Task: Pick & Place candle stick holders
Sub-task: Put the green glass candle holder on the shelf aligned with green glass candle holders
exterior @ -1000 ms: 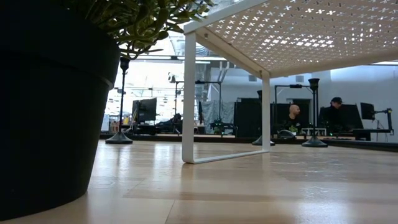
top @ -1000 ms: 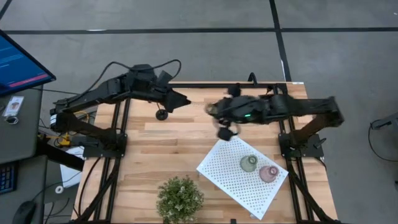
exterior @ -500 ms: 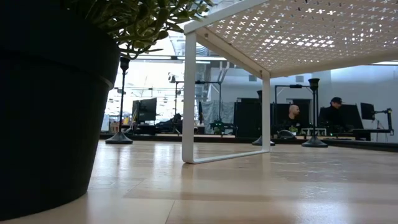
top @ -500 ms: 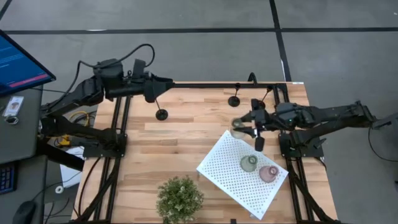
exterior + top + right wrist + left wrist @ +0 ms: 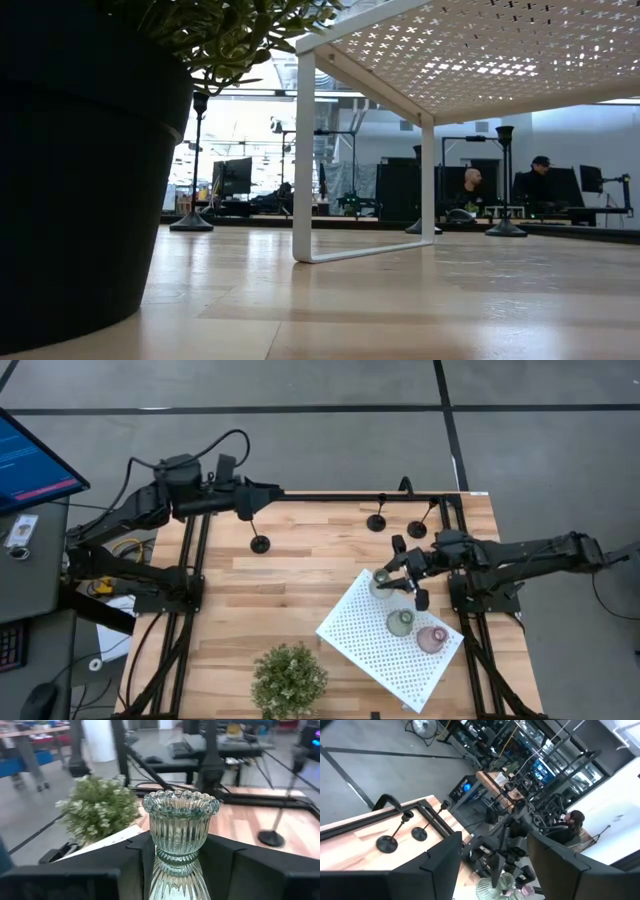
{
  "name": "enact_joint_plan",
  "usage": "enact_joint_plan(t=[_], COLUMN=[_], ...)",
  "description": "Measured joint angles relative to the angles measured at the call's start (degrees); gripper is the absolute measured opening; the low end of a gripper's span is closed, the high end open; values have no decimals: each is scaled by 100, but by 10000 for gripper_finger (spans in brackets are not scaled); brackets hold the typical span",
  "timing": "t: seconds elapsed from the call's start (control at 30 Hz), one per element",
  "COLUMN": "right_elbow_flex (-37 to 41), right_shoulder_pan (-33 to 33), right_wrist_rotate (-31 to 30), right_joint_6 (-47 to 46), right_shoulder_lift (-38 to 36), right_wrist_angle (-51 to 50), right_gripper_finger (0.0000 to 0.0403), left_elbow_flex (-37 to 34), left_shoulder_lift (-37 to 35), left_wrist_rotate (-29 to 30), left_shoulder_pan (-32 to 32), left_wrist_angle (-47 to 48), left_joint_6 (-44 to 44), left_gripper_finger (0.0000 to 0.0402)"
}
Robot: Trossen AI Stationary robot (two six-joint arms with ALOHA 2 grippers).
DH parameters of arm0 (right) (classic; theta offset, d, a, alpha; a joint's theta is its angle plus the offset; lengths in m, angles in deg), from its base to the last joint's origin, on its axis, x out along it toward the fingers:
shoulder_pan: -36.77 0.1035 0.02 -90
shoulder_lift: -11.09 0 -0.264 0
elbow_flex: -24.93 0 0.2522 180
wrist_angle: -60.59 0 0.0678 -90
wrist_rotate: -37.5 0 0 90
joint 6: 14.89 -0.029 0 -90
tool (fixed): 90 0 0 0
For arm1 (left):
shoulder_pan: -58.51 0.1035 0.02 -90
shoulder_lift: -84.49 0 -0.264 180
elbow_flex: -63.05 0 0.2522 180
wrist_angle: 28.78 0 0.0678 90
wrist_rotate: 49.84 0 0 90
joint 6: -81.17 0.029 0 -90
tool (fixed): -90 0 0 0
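Wooden slats of the desk [image 5: 300,585] carry a bushy green potted plant [image 5: 289,678] at the near edge and a white perforated board [image 5: 375,645] holding greenish [image 5: 400,623] and pinkish [image 5: 432,639] squat glass holders. Stretched low over the board's far corner, the right tool [image 5: 398,574] has its fingers clamped on a pale ribbed glass candle holder [image 5: 181,822]. Farther back stand three black thin-stemmed candlesticks [image 5: 259,543]. Beyond the far-left edge, the left tool [image 5: 266,493] hangs with its fingers spread and empty.
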Motion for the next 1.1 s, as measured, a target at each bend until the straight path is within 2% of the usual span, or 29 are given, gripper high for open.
enact_joint_plan(t=[0.17,0.3,0.5,0.67,0.9,1.1], right_elbow_flex=[263,531,638,643,640,638], right_shoulder_pan=[-241,-582,-1319,-1676,-1748,-1749], right_wrist_rotate=[382,1102,2125,2952,3441,3611], right_joint_6=[252,340,311,312,381,400], right_shoulder_lift=[0,-9,0,255,926,1515], right_wrist_angle=[444,1149,1207,1375,2121,2721], right_gripper_finger=[110,110,110,110,110,110], left_elbow_flex=[0,0,0,0,0,0], left_shoulder_lift=[6,6,6,6,6,6], left_wrist_rotate=[13,13,13,71,218,230], left_shoulder_pan=[0,0,1,0,0,0], left_wrist_angle=[-4,-16,-21,-23,-21,-21], left_joint_6=[-25,-46,-156,-156,-156,-154], left_gripper_finger=[225,225,225,225,225,225])
